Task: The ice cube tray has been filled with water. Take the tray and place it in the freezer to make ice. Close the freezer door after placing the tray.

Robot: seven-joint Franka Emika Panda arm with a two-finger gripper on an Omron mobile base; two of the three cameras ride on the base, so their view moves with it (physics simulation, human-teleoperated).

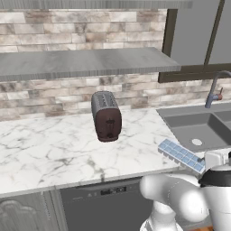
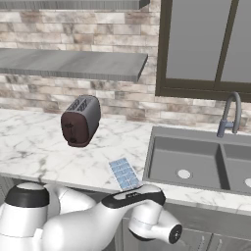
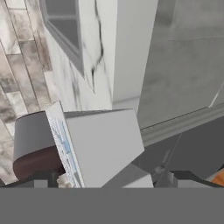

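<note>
Although the toaster [image 1: 106, 116] stands in full sight on the marble tabletop [image 1: 45, 149], the ice cube tray [image 1: 181, 155] is right of it at the tabletop's front edge, just beside the sink [image 1: 198, 128], its near end hidden behind the robot's arm. From the hand camera the tray [image 3: 65, 146] looms edge-on (only a sliver of blue cells shows) between the fingers [image 3: 41, 179]; whether they touch it I cannot tell.

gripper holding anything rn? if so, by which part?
Cannot be told. The ice cube tray is at the counter's front edge by the sink; the hand view shows it edge-on and close, between the fingertips, but whether they touch it can't be made out.
</note>
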